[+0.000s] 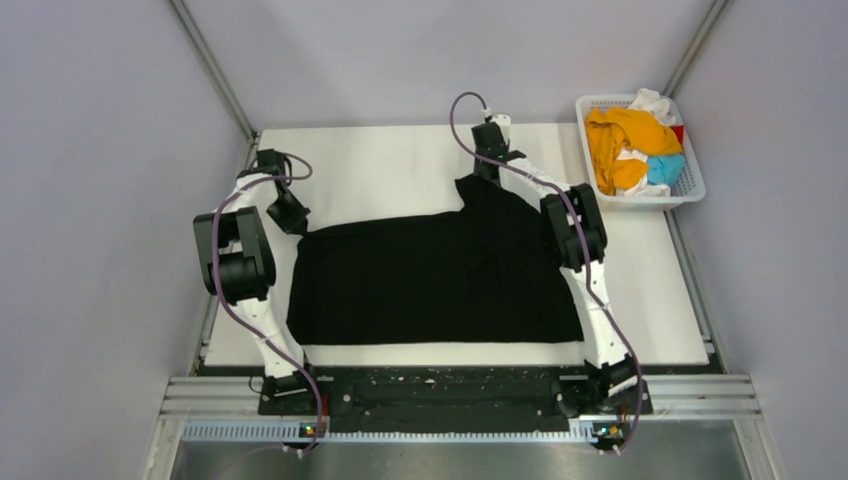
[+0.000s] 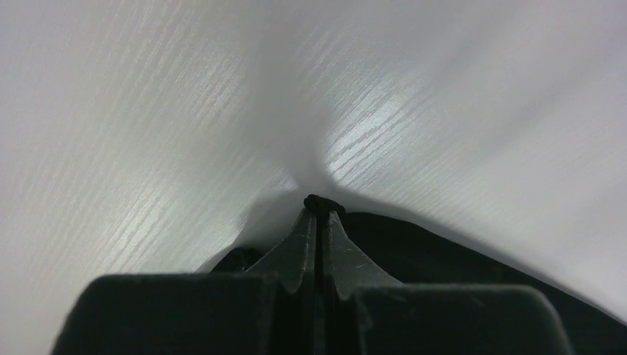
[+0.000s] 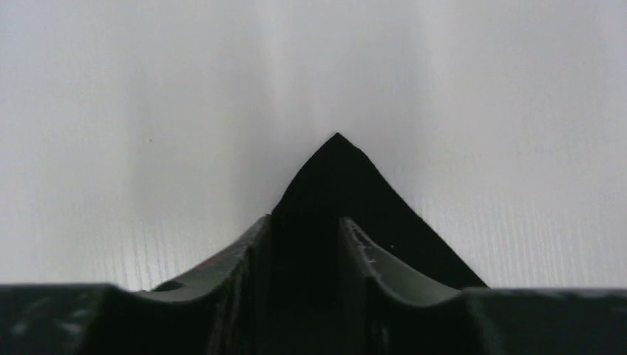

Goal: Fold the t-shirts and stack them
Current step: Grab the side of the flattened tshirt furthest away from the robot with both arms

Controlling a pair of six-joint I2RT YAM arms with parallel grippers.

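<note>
Our left claw (image 2: pixel 318 211) is pinched shut on the far left corner of the black t-shirt (image 1: pixel 430 280). Our right claw (image 3: pixel 304 222) has its fingers apart, with a pointed far corner between them. The shirt lies flat on the table (image 1: pixel 380 170), with bare white beyond it. Our right arm (image 1: pixel 575 230) hides its right edge.

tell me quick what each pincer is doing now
left pincer: closed, pinching the black shirt at its edge
right pincer: partly open around a corner of that shirt
</note>
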